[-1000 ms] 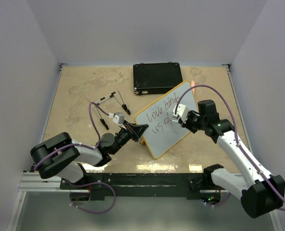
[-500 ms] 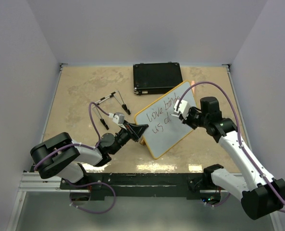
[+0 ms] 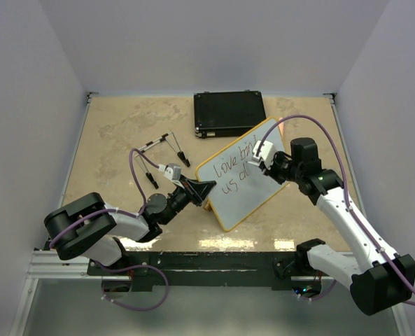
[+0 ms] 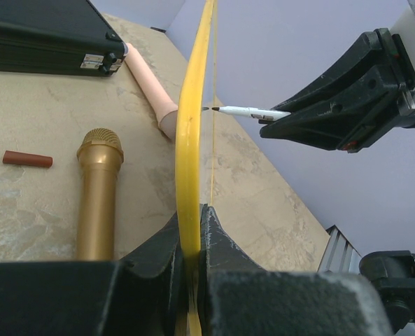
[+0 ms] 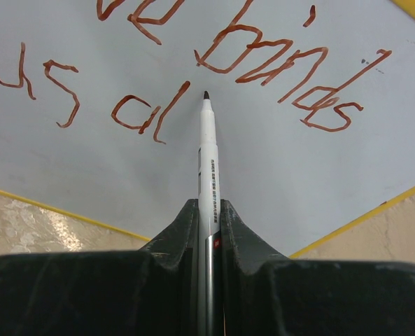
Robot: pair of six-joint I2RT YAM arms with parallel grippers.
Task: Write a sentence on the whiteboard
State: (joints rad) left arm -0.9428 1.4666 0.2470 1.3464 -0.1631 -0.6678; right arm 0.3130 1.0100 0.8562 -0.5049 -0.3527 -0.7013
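Since a second ago the whiteboard (image 3: 245,199) has not shifted. It stands propped on edge on the worktop (image 3: 116,129), its lower left frame clenched in the left jaws. The right arm has lifted a little toward the board's upper corner, the right jaws grasping a marker (image 5: 208,161). The sentence (image 5: 263,63) has gained no new stroke and still reads "love binds us al".

The worktop is mottled beige, like stone. The board's face is glossy pale grey, bound in a thin yellow frame with rounded corners. Behind it lies a flat rectangular black case (image 3: 229,113). A gold microphone (image 4: 99,196) with a mesh head lies beside the board. The marker is a slim white barrel with a dark tip at the top of the last stroke; contact cannot be told. The cursive shows reddish-brown up close. A small brown cap (image 4: 27,159) lies near the microphone.
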